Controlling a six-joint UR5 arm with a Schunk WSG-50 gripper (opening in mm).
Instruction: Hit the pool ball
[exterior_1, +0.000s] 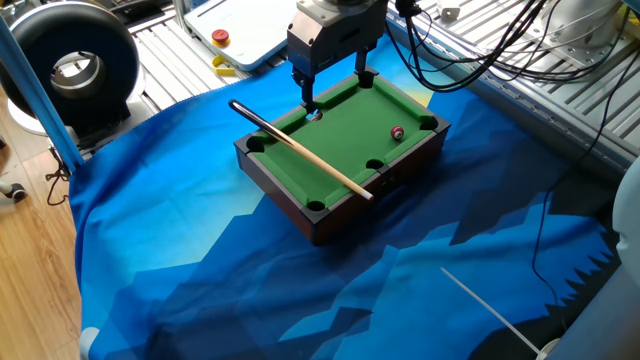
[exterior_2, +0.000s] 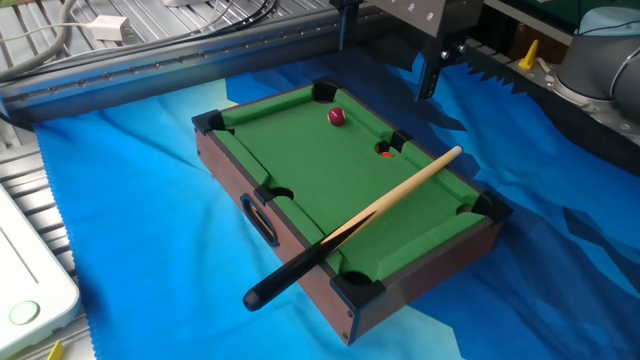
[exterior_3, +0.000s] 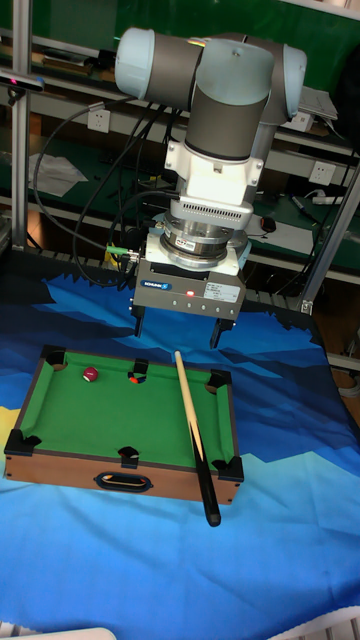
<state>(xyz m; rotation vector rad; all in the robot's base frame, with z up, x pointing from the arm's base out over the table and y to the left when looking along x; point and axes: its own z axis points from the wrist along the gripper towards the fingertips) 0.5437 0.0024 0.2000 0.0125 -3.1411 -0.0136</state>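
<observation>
The pool ball (exterior_1: 397, 132) (exterior_2: 337, 116) (exterior_3: 91, 375) is a small dark-red ball resting on the green felt of the mini pool table (exterior_1: 300, 205), close to a corner pocket. A wooden cue stick (exterior_1: 300, 150) (exterior_2: 370, 215) (exterior_3: 193, 430) lies diagonally across the table, its black butt hanging over the edge. My gripper (exterior_1: 338, 92) (exterior_2: 385, 50) (exterior_3: 176, 328) hangs open over the table's far long rail, near the middle pocket and beside the cue's tip, with nothing between its fingers. It is well apart from the ball.
A small orange-red object (exterior_2: 385, 153) (exterior_3: 136, 378) sits in the middle pocket under the gripper. The table stands on a blue cloth (exterior_1: 200, 280). A black round device (exterior_1: 70, 60), a white box with a red button (exterior_1: 222, 37), metal rails and cables (exterior_1: 500, 40) surround it.
</observation>
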